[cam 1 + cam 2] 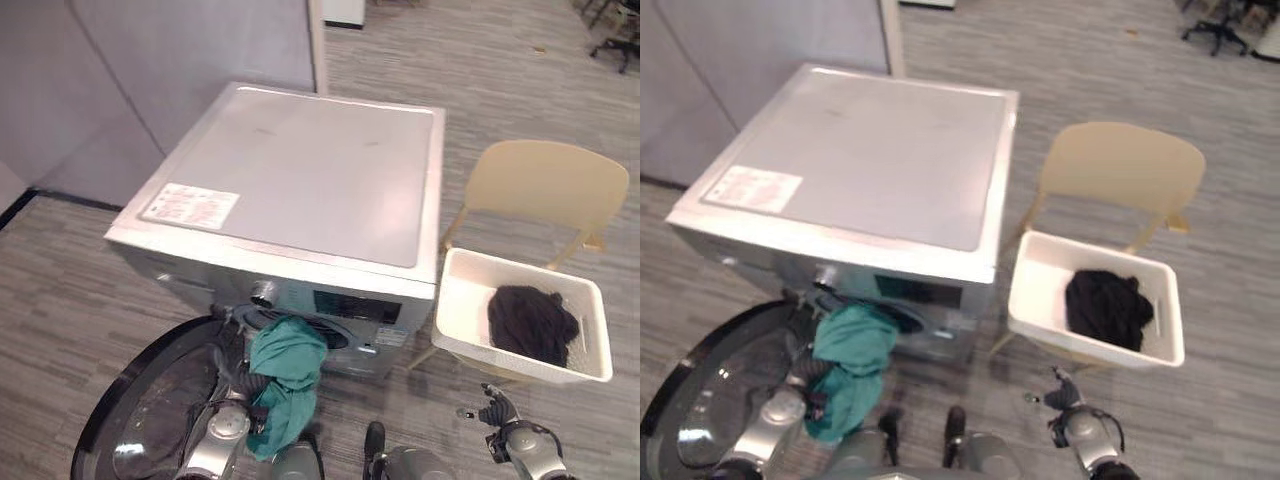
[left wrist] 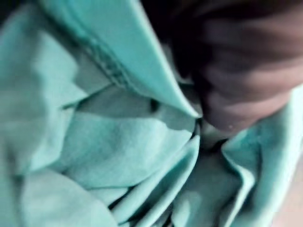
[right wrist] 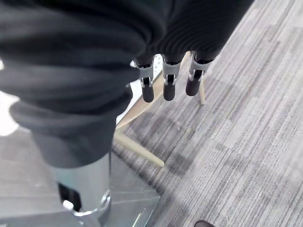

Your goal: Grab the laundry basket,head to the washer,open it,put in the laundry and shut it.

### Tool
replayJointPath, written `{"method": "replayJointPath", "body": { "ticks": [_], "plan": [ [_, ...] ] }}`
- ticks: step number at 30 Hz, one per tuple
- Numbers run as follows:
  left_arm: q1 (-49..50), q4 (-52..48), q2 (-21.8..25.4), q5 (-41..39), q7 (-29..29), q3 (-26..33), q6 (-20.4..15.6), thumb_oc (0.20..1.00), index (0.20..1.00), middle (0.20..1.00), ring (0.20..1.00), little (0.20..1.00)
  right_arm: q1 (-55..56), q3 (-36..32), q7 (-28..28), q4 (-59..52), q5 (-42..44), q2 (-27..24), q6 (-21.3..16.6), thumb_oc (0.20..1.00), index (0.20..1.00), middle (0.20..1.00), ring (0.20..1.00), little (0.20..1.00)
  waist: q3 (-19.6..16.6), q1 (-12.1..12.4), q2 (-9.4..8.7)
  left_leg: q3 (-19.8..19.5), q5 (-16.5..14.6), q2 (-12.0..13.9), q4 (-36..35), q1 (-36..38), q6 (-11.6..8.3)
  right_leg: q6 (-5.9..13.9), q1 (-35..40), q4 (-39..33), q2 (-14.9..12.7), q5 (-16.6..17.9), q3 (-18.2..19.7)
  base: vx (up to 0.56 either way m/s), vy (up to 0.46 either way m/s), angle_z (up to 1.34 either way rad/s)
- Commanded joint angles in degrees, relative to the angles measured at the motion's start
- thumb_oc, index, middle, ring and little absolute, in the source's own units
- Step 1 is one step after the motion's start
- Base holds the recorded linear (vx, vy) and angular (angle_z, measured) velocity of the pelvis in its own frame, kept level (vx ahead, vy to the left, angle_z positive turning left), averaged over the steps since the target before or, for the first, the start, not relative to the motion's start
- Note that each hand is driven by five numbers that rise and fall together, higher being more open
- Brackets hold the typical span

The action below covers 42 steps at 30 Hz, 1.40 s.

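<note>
A teal garment (image 1: 288, 375) hangs at the mouth of the silver front-loading washer (image 1: 300, 170), bunched against my left hand (image 1: 235, 392). In the left wrist view the teal garment (image 2: 118, 142) wraps close round the hand's dark cover (image 2: 246, 71). The washer's round black door (image 1: 150, 410) stands swung open to the left. A white laundry basket (image 1: 470, 300) rests on a beige chair (image 1: 545, 185) right of the washer, with a black garment (image 1: 532, 322) inside. My right hand (image 1: 497, 410) hangs below the basket's front edge, open, its fingers (image 3: 168, 80) straight and holding nothing.
A grey partition wall (image 1: 150, 60) stands behind and left of the washer. Grey striped carpet (image 1: 470, 60) stretches beyond the chair, and an office chair base (image 1: 615, 40) shows at the far right. The chair's wooden legs (image 3: 142, 151) stand near my right hand.
</note>
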Motion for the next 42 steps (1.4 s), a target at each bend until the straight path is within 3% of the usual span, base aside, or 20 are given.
{"method": "replayJointPath", "body": {
  "ticks": [1, 7, 8, 12, 13, 16, 17, 22, 25, 29, 30, 31, 37, 38, 40, 42],
  "plan": [
    [-1.63, -1.83, 0.44, -0.99, 2.56, 0.81, -3.23, 0.2, 0.2, 0.2, 0.2, 0.2, -1.06, -0.43, -0.85, -0.04, 0.72, -1.65, -1.31, 1.0, 1.0, 1.0, 1.0, 1.0, 0.37, 1.47, -0.75, -4.03, 0.16, -1.02, -3.14, 1.45, -0.09, 6.98, 1.87, 0.23, -2.25, -5.24, -0.42, 0.02, 0.212, -1.02],
    [-4.89, -1.6, 2.02, -1.73, 3.79, -0.09, -3.61, 0.2, 0.2, 0.2, 0.2, 0.2, -3.09, -0.61, -1.63, -0.16, 2.28, -0.79, -1.27, 1.0, 1.0, 1.0, 1.0, 1.0, 3.73, 0.28, -0.24, -1.22, -0.92, -1.95, -0.75, -2.9, 2.15, 7.44, -8.11, 9.96, -4.22, -5.59, 1.99, -0.19, 0.187, -0.45],
    [-7.29, -1.7, 2.88, -1.97, 4.77, -0.59, -4.05, 0.2, 0.2, 0.2, 0.2, 0.2, -4.66, -0.06, -2.23, -0.43, 3.05, -0.62, -1.21, 1.0, 1.0, 1.0, 1.0, 1.0, 6.03, 0.09, -0.02, -0.21, -1.78, -2.36, 3.11, -7.49, 2.88, 7.36, -13.58, 14.23, -5.32, -5.45, 2.72, -0.22, 0.097, -0.29],
    [-9.63, -2.41, 3.46, -2.31, 6.47, -0.34, -4.72, 0.2, 0.2, 0.2, 0.2, 0.2, -5.8, 0.31, -3.1, -2.44, 4.16, -0.64, -1.47, 1.0, 1.0, 1.0, 1.0, 1.0, 7.2, 0.11, 0.05, 0.9, -3.92, -2.82, 10.06, -15.06, 3.8, 6.68, -20.75, 18.99, -5.82, -6.25, 3.5, -0.21, 0.088, -0.08],
    [-10.96, -3.5, 3.53, -2.23, 7.6, -0.36, -4.97, 0.2, 0.2, 0.2, 0.2, 0.2, -6.5, 0.51, -3.91, -4.45, 4.9, -0.81, -1.79, 1.0, 1.0, 1.0, 1.0, 1.0, 7.96, 0.13, 0.33, 0.79, -6.72, -2.53, 15.24, -19.81, 3.91, 6.59, -25.61, 23.33, -5.88, -8.46, 3.84, -0.09, 0.016, -0.08],
    [-12.35, -4.71, 3.66, -1.93, 8.69, -0.2, -5.15, 0.2, 0.2, 0.2, 0.2, 0.2, -7.13, 0.47, -4.62, -6.52, 5.84, -0.88, -2.09, 1.0, 1.0, 1.0, 1.0, 1.0, 7.91, -0.06, 0.55, 0.93, -7.74, -1.87, 19.76, -25.64, 4.04, 6.18, -31.0, 26.5, -6.22, -9.25, 3.94, -0.11, -0.001, 0.0],
    [-15.36, -5.6, 4.07, -0.48, 10.31, -0.62, -5.04, 0.2, 0.2, 0.2, 0.2, 0.2, -8.52, 0.41, -5.66, -9.21, 6.49, -1.34, -2.56, 1.0, 1.0, 1.0, 1.0, 1.0, 7.95, -0.51, 0.83, 0.87, -8.94, -1.44, 24.23, -31.52, 4.06, 5.9, -37.09, 30.71, -6.46, -10.05, 4.4, -0.14, 0.007, 0.08],
    [-24.23, -7.02, 8.55, 5.42, 14.22, -2.14, -4.26, 0.2, 0.2, 0.2, 0.2, 0.2, -11.73, 0.09, -7.69, -14.97, 6.54, -3.59, -3.35, 1.0, 1.0, 1.0, 1.0, 1.0, 6.64, -1.76, 1.71, 0.67, -10.7, -0.11, 33.52, -45.1, 4.04, 5.39, -50.43, 38.76, -6.43, -11.49, 5.49, -0.12, 0.01, -0.02],
    [-35.75, -6.35, 13.94, 7.35, 19.18, -3.8, -3.94, 0.2, 0.2, 0.2, 0.2, 0.2, -12.98, -0.2, -9.05, -19.64, 6.88, -4.79, -4.94, 1.0, 1.0, 1.0, 1.0, 1.0, 5.66, -3.08, 2.55, -0.87, -12.09, 0.92, 42.67, -58.11, 4.78, 5.0, -62.12, 46.63, -6.06, -13.18, 5.17, -0.07, 0.011, -0.08],
    [-47.75, -3.1, 19.02, 8.17, 23.49, -6.62, -4.23, 0.2, 0.2, 0.2, 0.2, 0.2, -12.09, 0.43, -9.1, -23.0, 7.03, -5.03, -7.47, 1.0, 1.0, 1.0, 1.0, 1.0, 5.15, -4.47, 2.79, -2.11, -13.07, 1.15, 46.37, -63.44, 5.52, 4.6, -67.14, 50.4, -5.89, -14.41, 5.06, 0.0, -0.02, -0.05],
    [-56.57, -2.05, 22.08, 8.59, 26.42, -9.69, -4.5, 0.2, 0.2, 0.2, 0.2, 0.2, -11.96, 1.29, -8.65, -23.73, 7.17, -5.3, -9.0, 1.0, 1.0, 1.0, 1.0, 1.0, 4.95, -5.41, 2.86, -2.91, -13.48, 0.89, 48.75, -66.82, 5.86, 4.36, -69.96, 52.72, -5.88, -15.01, 4.88, 0.01, -0.058, 0.01],
    [-59.2, -2.14, 23.07, 9.37, 27.43, -10.62, -4.43, 0.2, 0.2, 0.2, 0.2, 0.2, -11.74, 1.85, -8.51, -24.34, 7.1, -5.5, -9.64, 1.0, 1.0, 1.0, 1.0, 1.0, 4.91, -5.78, 2.95, -3.0, -13.63, 0.87, 49.42, -67.46, 5.8, 4.22, -70.82, 53.34, -5.84, -15.17, 4.91, 0.02, -0.075, 0.01],
    [-71.8, 2.22, 25.38, 15.39, 31.69, -19.3, -2.34, 0.2, 0.2, 0.2, 0.2, 0.2, -12.3, 4.38, -7.18, -25.49, 8.62, -6.32, -12.43, 1.0, 1.0, 1.0, 1.0, 1.0, 4.41, -6.97, 2.38, -3.77, -13.96, 0.96, 52.23, -72.12, 5.59, 4.21, -74.93, 55.59, -5.4, -15.16, 5.0, 0.01, -0.023, 0.08],
    [-73.56, 4.09, 26.0, 16.41, 31.3, -21.26, -1.8, 1.0, 1.0, 1.0, 1.0, 1.0, -12.33, 4.71, -6.94, -25.7, 8.93, -6.58, -12.77, 1.0, 1.0, 1.0, 1.0, 1.0, 4.34, -7.08, 2.39, -3.87, -13.91, 1.01, 52.54, -72.76, 5.56, 4.25, -75.47, 55.73, -5.28, -15.01, 5.13, -0.01, 0.007, 0.03],
    [-78.14, 11.74, 25.83, 17.42, 27.47, -27.24, -0.48, 1.0, 1.0, 1.0, 1.0, 1.0, -13.28, 5.55, -6.82, -25.24, 9.89, -7.39, -13.13, 1.0, 1.0, 1.0, 1.0, 1.0, 4.1, -7.48, 2.54, -3.99, -13.78, 1.04, 53.2, -74.09, 5.65, 4.45, -76.61, 56.1, -5.12, -14.6, 5.17, -0.01, 0.003, -0.02],
    [-78.21, 14.95, 24.73, 18.63, 22.28, -29.54, -0.02, 1.0, 1.0, 1.0, 1.0, 1.0, -13.98, 6.1, -6.52, -24.39, 9.1, -7.63, -12.14, 1.0, 1.0, 1.0, 1.0, 1.0, 4.1, -7.42, 2.61, -4.11, -13.69, 0.89, 53.87, -74.77, 5.68, 4.55, -77.36, 56.62, -4.94, -14.38, 5.01, -0.02, -0.008, -0.04]
  ]
}}
